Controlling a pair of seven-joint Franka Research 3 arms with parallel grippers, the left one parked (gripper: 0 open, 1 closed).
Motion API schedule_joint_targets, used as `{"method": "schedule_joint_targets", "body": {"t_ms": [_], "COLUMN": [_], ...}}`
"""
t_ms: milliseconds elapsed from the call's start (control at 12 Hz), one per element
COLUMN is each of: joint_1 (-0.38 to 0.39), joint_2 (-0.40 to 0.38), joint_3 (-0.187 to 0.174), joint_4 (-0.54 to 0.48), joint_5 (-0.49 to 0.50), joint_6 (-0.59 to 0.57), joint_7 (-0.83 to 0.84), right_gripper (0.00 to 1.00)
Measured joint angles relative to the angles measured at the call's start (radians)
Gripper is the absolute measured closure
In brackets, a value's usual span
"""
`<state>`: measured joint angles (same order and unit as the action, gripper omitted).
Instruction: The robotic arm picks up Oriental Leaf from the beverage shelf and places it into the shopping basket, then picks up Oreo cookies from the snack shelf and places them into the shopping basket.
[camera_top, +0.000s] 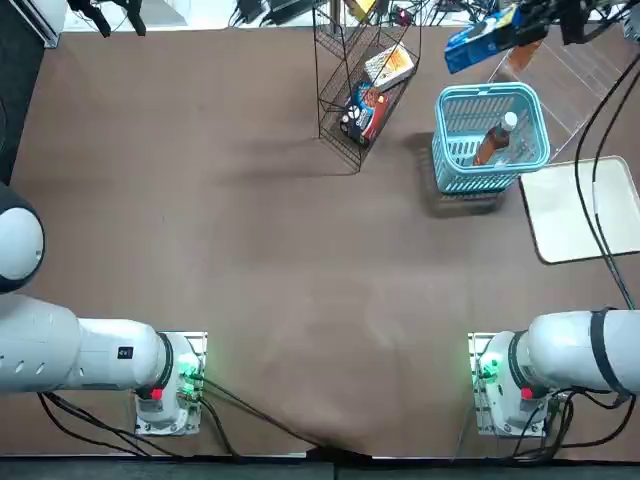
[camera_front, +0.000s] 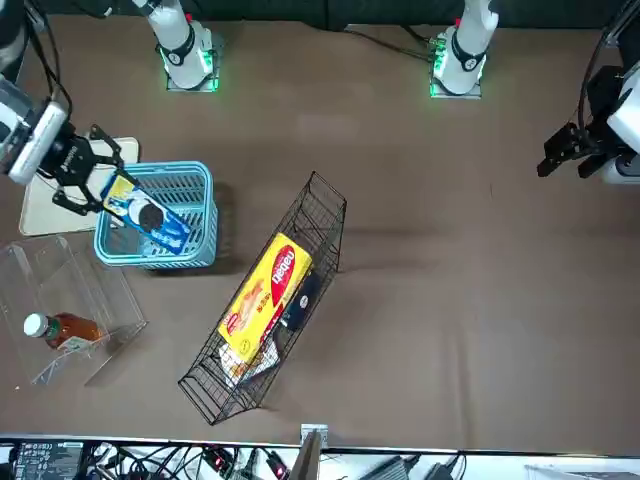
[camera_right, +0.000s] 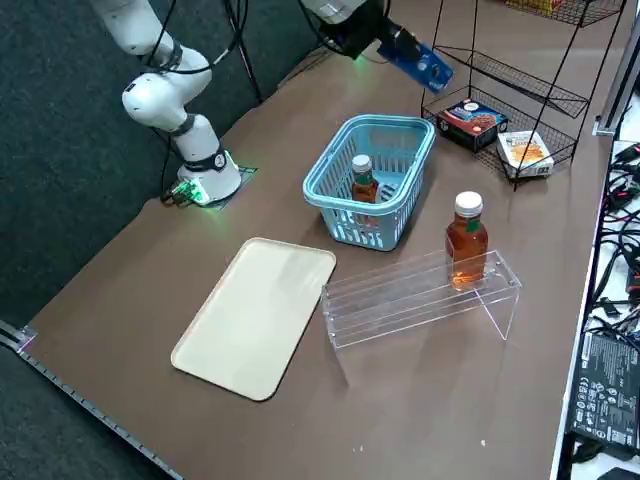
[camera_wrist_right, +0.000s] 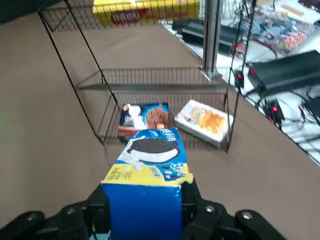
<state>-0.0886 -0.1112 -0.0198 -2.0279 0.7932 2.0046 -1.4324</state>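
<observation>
— Where's the right arm now?

— Reached far out over the table, its black gripper (camera_wrist_right: 145, 212) up in the air just past the far rim of the shopping basket (camera_top: 445, 110), toward the beverage shelf (camera_right: 420, 295).

— Holding anything?

— Yes, the Oreo cookies (camera_top: 482, 42). The fingers are clamped on the sides of the blue pack, which sticks out forward, tilted, clear of everything below.

— And the tea?

— One Oriental Leaf (camera_right: 363, 185) bottle is inside the basket already, leaning against its wall with the white cap up. A second bottle (camera_right: 465, 240) like it stands upright in the clear rack, just beside the basket.

— What about the snack shelf (camera_front: 265, 310)?

— Left of the basket, near it. A yellow box (camera_front: 262, 295) rests on a high tier; a red-and-dark pack (camera_right: 472, 117) and a small white pack (camera_right: 524, 150) lie on the lowest one.

— Anything else on the table?

— A beige tray (camera_top: 580, 210), flat, on the basket's right side.
</observation>
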Motion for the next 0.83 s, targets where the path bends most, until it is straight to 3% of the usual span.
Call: {"method": "schedule_joint_targets", "body": {"t_ms": [333,833], "joint_1": [-0.053,-0.050], "joint_2": [-0.023,-0.059], "joint_3": [-0.001,0.023], "joint_4": [0.031,0.080], "joint_5": [-0.132,-0.340], "joint_6": [-0.085,-0.148], "joint_7": [0.106,0.489], "right_gripper": [0.41,0.43]}}
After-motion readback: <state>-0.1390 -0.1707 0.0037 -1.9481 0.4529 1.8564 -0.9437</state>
